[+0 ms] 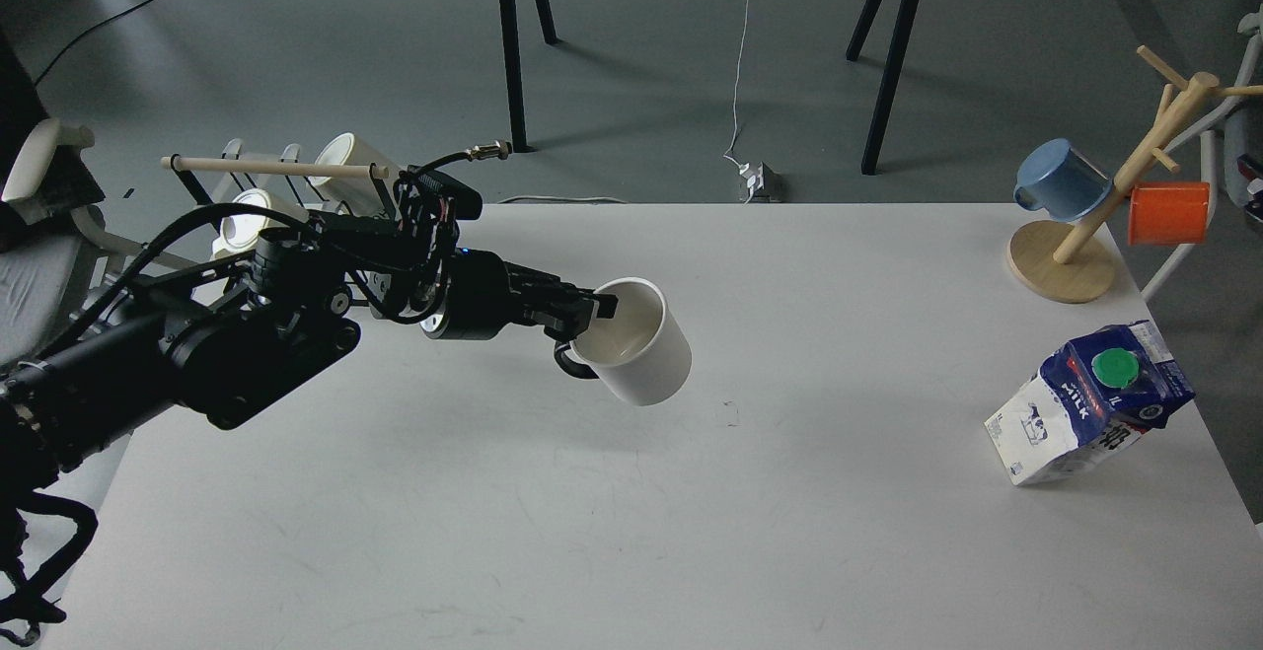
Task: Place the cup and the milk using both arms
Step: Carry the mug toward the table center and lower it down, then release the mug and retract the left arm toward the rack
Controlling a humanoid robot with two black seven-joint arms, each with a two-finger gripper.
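A: Biggest first — what's there?
B: White table (553, 532), flat, matte, a few faint scuffs. The left arm (197, 344) comes in over its left side, black, cables looped along it.
A: And the claw?
B: Left gripper (592, 313) pinches the cup (636, 344) by the rim, one finger inside, just above the small black loop handle. Right gripper isn't in view.
A: Where's the cup, exactly?
B: Left of centre, held tilted, mouth facing up-left, w/ its base looking clear of the tabletop. Smooth white cylinder, cream inside — nothing in it that I can see.
A: The milk?
B: Milk (1085, 408) sits near the right edge, well apart from the cup. Blue-and-white card carton, gable top, round green cap on, cow print on the white side. Contents can't be told.
A: Other containers?
B: Far right, a wooden peg tree (1071, 260) on a round base — a blue cup (1061, 180) and an orange cup (1169, 213) hang on it, both mouth sideways. Far left, behind the arm, cream mugs (350, 165) on a rack w/ a wooden dowel; partly hidden.
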